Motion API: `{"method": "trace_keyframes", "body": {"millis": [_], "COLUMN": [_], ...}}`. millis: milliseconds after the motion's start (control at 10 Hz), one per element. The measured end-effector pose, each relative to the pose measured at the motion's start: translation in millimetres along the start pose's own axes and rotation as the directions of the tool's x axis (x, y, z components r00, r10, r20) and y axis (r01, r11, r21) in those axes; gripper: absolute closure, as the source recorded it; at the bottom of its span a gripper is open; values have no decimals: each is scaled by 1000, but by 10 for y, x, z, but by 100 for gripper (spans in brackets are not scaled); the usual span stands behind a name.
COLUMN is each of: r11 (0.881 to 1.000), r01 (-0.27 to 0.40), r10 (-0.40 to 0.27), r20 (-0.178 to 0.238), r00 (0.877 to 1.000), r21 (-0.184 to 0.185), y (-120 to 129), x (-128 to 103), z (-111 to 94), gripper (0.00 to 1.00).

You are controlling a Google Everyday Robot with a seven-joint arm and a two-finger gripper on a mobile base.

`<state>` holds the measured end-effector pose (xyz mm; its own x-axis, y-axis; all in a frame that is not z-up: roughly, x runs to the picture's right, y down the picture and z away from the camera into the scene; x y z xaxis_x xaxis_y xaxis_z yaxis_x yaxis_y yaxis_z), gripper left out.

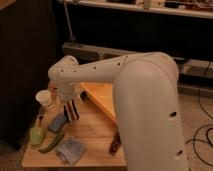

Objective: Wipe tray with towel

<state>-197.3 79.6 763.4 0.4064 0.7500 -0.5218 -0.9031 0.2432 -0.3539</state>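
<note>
The yellow-orange tray sits at the back right of the wooden table, its right part hidden behind my big white arm. The blue-grey towel lies crumpled near the table's front edge. My gripper points down over the table, just left of the tray and well behind the towel. Its fingers stand open and hold nothing.
A flat blue pad lies just below-left of the gripper. A white cup stands at the table's back left. A pale green object and a long green vegetable lie front left. A dark brown object stands beside my arm.
</note>
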Motion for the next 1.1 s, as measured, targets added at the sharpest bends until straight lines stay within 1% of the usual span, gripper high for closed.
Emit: {"method": "trace_keyframes", "body": {"millis": [800, 900, 1100], "r11": [1000, 1000, 999], "r01": [2, 15, 50], "r10": [-2, -15, -50], "r20": [1, 6, 31], "r00": [1000, 1000, 998], "r21": [2, 10, 0], "y": [2, 6, 52], "x": [0, 43, 326], "z": [-10, -51, -172], "gripper": [29, 29, 29]}}
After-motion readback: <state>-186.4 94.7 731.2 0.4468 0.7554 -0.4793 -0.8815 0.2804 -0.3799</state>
